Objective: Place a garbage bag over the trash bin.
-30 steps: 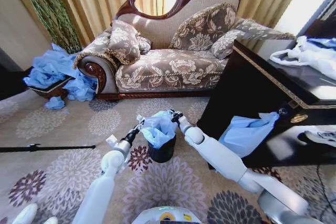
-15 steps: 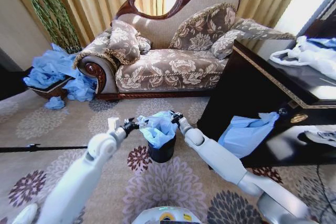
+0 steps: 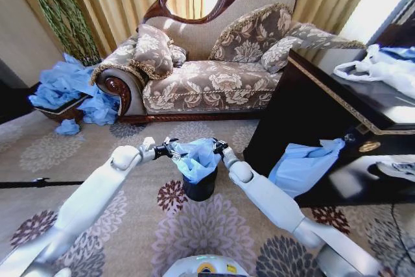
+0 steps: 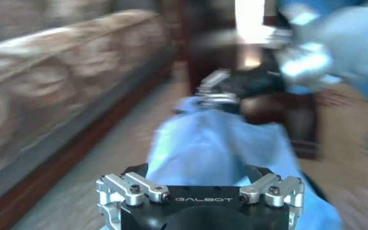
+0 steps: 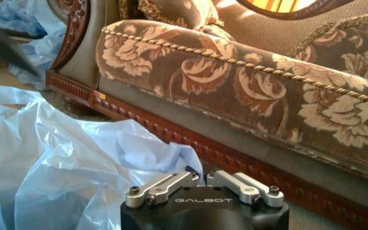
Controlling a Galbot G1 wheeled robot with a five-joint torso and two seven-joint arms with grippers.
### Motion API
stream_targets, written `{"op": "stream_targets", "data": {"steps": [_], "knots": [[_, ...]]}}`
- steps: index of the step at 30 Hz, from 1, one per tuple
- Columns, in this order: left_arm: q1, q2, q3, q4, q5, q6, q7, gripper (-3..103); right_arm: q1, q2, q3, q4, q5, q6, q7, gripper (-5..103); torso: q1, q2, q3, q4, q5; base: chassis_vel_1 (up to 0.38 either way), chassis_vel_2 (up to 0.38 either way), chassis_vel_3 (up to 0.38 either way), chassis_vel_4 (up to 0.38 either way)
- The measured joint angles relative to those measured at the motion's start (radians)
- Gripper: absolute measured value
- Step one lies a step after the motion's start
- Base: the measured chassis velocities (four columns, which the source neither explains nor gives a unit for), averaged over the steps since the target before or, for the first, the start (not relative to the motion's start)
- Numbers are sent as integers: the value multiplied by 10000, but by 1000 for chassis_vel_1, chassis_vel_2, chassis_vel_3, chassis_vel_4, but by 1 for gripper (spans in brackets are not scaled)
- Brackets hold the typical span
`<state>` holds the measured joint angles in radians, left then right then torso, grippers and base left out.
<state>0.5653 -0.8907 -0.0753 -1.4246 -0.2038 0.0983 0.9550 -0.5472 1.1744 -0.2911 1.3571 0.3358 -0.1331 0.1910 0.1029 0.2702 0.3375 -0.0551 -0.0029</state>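
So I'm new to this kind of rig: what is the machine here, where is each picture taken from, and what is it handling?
It is a wheeled robot with two white arms, each ending in a gripper. The wide picture comes from a camera on its head, looking down at the patterned carpet. The other two come from cameras on the wrists, so the black "GALBOT" block in each is that arm's own gripper.

In the head view, the small black trash bin stands on the carpet before the sofa. A light-blue garbage bag is bunched over its top. The left gripper and right gripper sit at opposite sides of the bag. The right one is shut on its edge; the left one's fingers are spread at the bag.

A heap of blue bags lies beside the sofa.
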Motion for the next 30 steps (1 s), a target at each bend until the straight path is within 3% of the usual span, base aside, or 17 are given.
{"op": "stream_targets", "data": {"steps": [2, 11, 14, 19, 30], "knots": [[-469, -335, 255, 476, 700, 24, 603, 100, -48, -16, 93, -12, -11, 39, 0, 0, 0, 0, -1, 0, 3, 0, 0, 0, 0], [-1611, -1370, 971, 1734, 2339, -172, 605, 100, -248, -117, 341, -31, -52, 186, -46, 0, 0, 0, -1, 1, 5, 0, 0, 0, 0], [-1982, -1620, 1233, 1913, 2921, -224, 916, 100, -314, -132, 418, -31, -70, 245, -73, 0, 0, 0, -1, -1, 6, 0, 0, 0, 0], [-2094, -1562, 1292, 1689, 3229, -449, 1612, 100, -367, -50, 564, -104, -114, 306, -107, 0, 0, 0, -1, 3, 4, 0, 0, 0, 0], [-1752, -1500, 1205, 1880, 3132, -567, 2238, 100, -443, -10, 601, -203, -154, 402, -132, 0, -2, 0, -2, 0, 3, 0, 0, 0, 0]]}}
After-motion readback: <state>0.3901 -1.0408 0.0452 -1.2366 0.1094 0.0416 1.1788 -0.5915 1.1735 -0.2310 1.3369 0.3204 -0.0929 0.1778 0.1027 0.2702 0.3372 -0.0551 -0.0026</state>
